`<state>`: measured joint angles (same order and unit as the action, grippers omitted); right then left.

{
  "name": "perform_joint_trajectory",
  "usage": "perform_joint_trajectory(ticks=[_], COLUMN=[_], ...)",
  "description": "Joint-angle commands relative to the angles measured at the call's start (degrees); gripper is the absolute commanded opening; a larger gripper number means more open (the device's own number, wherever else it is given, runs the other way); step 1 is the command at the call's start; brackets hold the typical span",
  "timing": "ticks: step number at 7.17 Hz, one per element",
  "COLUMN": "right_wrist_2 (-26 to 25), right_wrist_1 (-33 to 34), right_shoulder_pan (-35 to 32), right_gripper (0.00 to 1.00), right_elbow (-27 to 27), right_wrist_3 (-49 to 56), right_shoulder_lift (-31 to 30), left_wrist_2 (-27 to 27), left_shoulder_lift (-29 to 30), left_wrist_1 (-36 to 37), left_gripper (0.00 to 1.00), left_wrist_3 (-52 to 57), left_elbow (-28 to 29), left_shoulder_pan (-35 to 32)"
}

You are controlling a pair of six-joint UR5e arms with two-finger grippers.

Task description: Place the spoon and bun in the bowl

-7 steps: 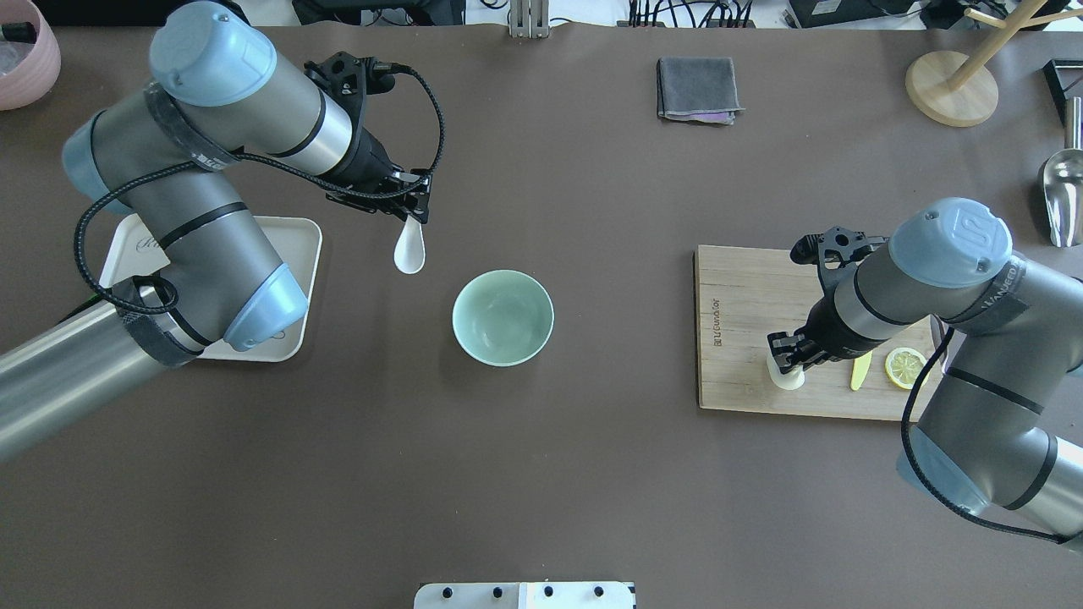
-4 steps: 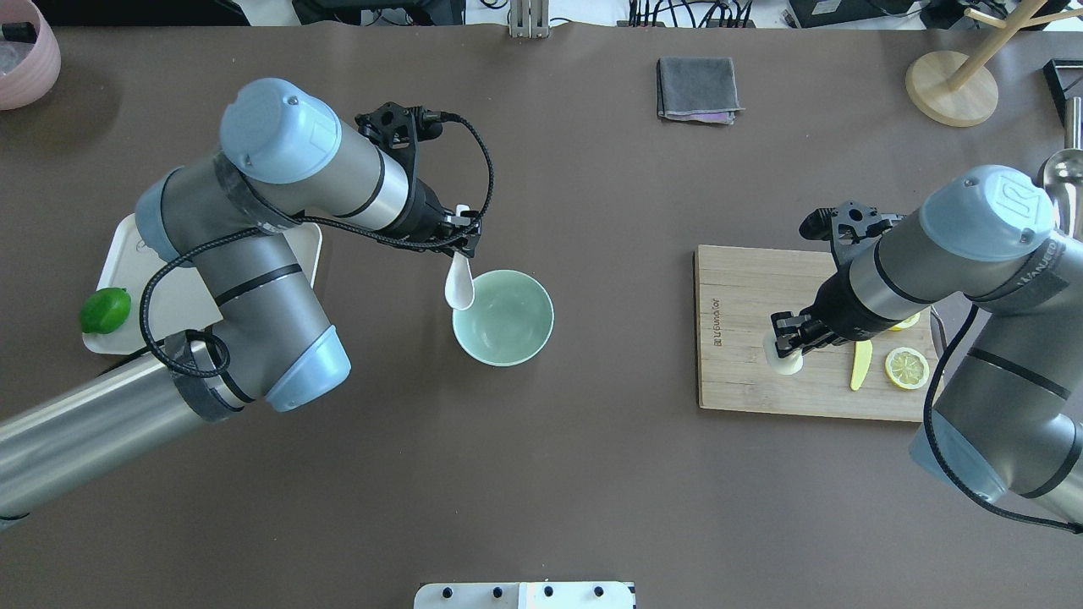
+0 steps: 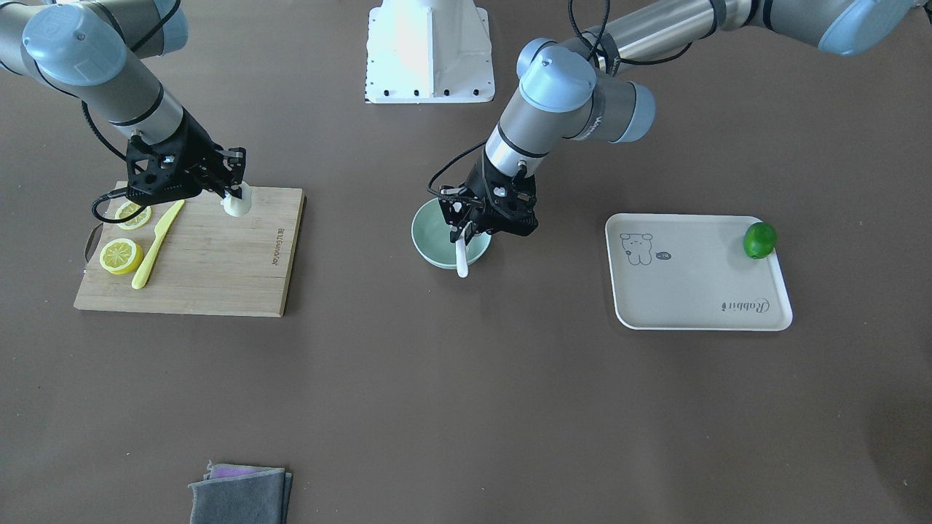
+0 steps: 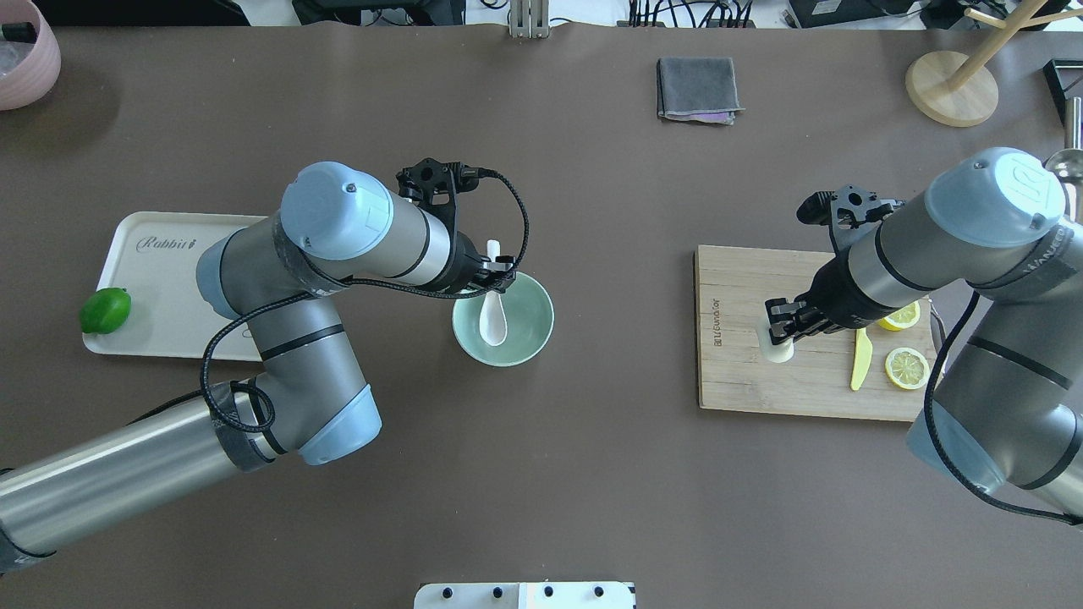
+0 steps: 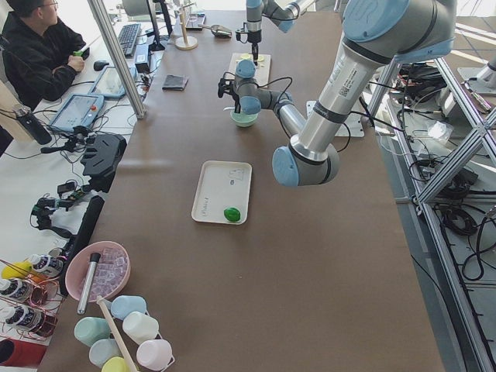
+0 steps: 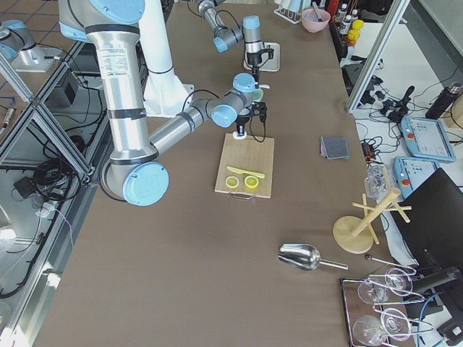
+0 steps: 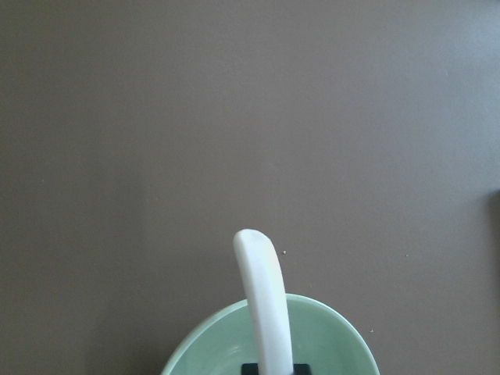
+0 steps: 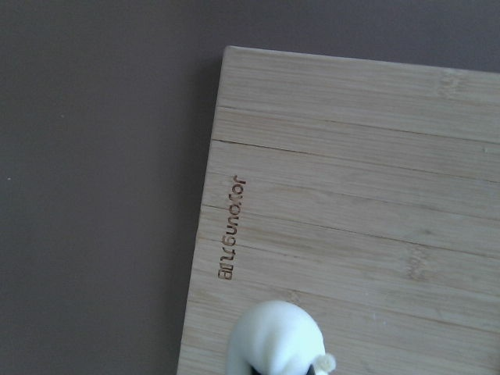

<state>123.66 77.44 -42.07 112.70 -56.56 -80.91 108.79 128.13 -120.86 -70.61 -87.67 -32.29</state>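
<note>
The white spoon (image 4: 492, 321) hangs scoop-down over the mint-green bowl (image 4: 531, 306), held by its handle in my shut left gripper (image 4: 495, 272). In the front view the spoon (image 3: 461, 260) dips across the bowl (image 3: 426, 236) below the left gripper (image 3: 472, 227). The left wrist view shows the spoon (image 7: 264, 301) over the bowl rim (image 7: 337, 326). My right gripper (image 4: 778, 331) is shut on the cream bun (image 4: 779, 350) and holds it just above the cutting board (image 4: 740, 376). The bun also shows in the front view (image 3: 239, 204) and the right wrist view (image 8: 275, 340).
On the board lie lemon slices (image 4: 906, 368) and a yellow-green knife (image 4: 860, 370). A white tray (image 4: 169, 279) with a lime (image 4: 106, 309) sits at the left. A grey cloth (image 4: 698, 89), a wooden stand (image 4: 952, 85) and a pink bowl (image 4: 25, 55) stand along the far edge.
My left gripper has carried the spoon to the right, from beside the tray to over the bowl. My right gripper has shifted the bun slightly toward the far side of the board.
</note>
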Motion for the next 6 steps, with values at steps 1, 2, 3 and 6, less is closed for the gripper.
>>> perform_joint_trajectory(ticks=[1, 2, 3, 6], right_wrist_2=[0.0, 0.0, -0.1, -2.9], right_wrist_1=[0.2, 2.7, 7.2, 9.4], right_shoulder_pan=[0.1, 0.2, 0.3, 3.7], right_gripper=[0.00, 0.00, 0.00, 0.00], right_elbow=[0.4, 0.6, 0.6, -0.5], right_wrist_3=[-1.9, -3.5, -3.7, -7.4], right_shoulder_lift=[2.2, 5.0, 9.6, 17.4], left_wrist_2=[-0.9, -1.4, -1.0, 5.0], left_shoulder_lift=[0.2, -0.2, -0.7, -10.5], left_wrist_1=[-2.5, -1.7, -1.5, 7.3], left_gripper=[0.98, 0.98, 0.98, 0.98], left_wrist_3=[0.0, 0.1, 0.6, 27.1], left_elbow=[1.3, -0.9, -1.8, -8.4], left_shoulder_pan=[0.2, 0.1, -1.5, -13.6])
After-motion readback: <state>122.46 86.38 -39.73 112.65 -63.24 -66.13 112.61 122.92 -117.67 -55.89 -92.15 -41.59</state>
